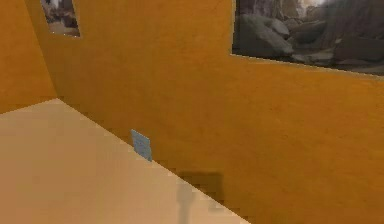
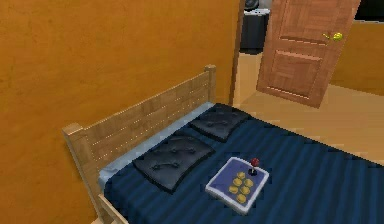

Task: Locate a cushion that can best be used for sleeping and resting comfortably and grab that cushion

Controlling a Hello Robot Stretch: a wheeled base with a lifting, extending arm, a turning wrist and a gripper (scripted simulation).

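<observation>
Forward view, what's ahead?
— Orange wall [image 1: 200, 110], two pictures [image 1: 305, 35], a small blue plate [image 1: 141, 144] low down.
— Arm side view?
— Bed [image 2: 310, 175]: two dark cushions [image 2: 175, 160] against the headboard [image 2: 140, 115], a joystick board [image 2: 238, 181] just beside the nearer one. Door [image 2: 305, 50] beyond. Gripper state: cannot tell.

Two dark cushions [image 2: 175, 160] [image 2: 220, 122] on a blue bed [image 2: 310, 170] by its wooden headboard [image 2: 140, 115], button-topped box [image 2: 238, 181] near them
</observation>
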